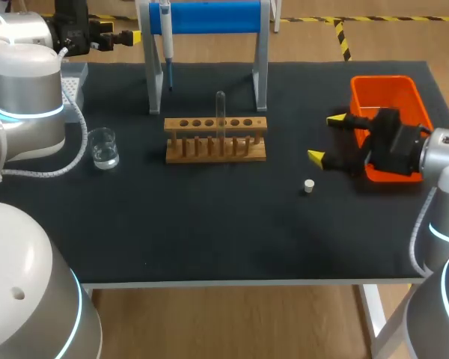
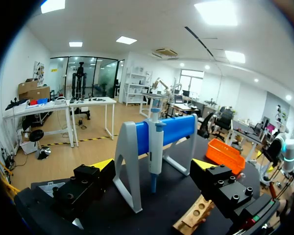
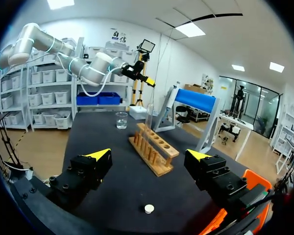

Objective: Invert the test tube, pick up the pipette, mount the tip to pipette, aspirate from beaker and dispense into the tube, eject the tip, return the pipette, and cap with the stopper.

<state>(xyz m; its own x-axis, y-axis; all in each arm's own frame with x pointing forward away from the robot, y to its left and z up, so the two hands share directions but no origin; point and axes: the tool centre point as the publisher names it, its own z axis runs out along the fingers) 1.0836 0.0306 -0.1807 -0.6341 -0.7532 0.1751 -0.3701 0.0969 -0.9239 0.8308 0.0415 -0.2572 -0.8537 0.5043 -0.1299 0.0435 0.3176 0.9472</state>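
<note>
Head view shows the glass test tube [image 1: 220,112] standing in the wooden rack [image 1: 215,149] mid-way across the bench [image 1: 209,239]: light, slick, fragile, and I judge a gentle hold on its bare upper half safest. Both the left fingers [image 2: 104,164] and the right fingers [image 3: 99,154] stand wide, holding nothing

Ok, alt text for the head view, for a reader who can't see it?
A wooden rack holding one upright tube stands mid-table, the pipette hanging on a blue stand behind it. A beaker sits to its left; the open right gripper hovers by an orange bin, a white stopper nearby.
</note>
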